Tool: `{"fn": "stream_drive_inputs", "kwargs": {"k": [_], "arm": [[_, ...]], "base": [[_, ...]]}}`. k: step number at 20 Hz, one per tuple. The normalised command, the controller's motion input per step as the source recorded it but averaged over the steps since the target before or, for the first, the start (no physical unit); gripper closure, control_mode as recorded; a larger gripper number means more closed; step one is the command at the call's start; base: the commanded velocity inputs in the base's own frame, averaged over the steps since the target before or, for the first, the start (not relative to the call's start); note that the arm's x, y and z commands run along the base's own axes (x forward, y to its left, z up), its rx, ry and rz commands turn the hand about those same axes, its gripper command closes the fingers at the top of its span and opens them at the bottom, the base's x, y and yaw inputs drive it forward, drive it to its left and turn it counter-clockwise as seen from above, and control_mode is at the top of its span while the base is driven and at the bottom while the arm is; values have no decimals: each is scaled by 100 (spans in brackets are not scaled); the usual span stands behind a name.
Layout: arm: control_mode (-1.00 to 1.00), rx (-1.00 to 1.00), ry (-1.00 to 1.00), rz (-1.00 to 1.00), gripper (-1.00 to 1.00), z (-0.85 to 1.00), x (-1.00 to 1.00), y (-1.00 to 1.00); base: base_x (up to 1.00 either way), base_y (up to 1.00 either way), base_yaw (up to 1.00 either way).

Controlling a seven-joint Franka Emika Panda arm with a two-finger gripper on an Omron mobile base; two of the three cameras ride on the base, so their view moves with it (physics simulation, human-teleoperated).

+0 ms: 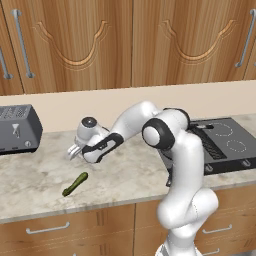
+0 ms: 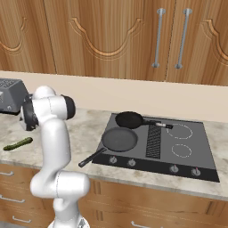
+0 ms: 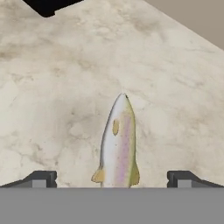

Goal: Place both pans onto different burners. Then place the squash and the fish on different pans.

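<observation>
In the hand view, the slender silvery-grey fish with a pink stripe [image 3: 118, 144] lies flat on the beige marbled stone counter [image 3: 52, 109], in the lower middle of the frame. It sits between the two dark fingertips [image 3: 41, 178] of the two-finger gripper [image 3: 112, 179], whose jaws stand wide open and clear of it. In the left base view, the slim dark green squash [image 1: 75, 184] lies lower left, near the gripper [image 1: 75, 151].

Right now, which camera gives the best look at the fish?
The hand view: the fish lies on the marble counter, close up, between the open pincer tips, with its colours plain. In the left base view the pincer sits over that spot and hides it; in the right base view the arm blocks it.
</observation>
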Motion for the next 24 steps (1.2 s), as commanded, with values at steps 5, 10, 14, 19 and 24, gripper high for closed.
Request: {"fn": "stream_drive_inputs", "kwargs": {"k": [5, 10, 14, 19, 24], "arm": [[-100, 0, 0, 0, -100, -34, 35, 0], [-100, 0, 0, 0, -100, -17, 32, 7], [-100, 0, 0, 0, -100, -14, 23, 11], [-100, 1, 0, 0, 100, -21, 26, 10], [-100, 8, 0, 0, 100, -25, 13, 2]], "base": [[0, 0, 0], [0, 0, 0], [0, 0, 0], [0, 0, 0], [0, 0, 0]]}}
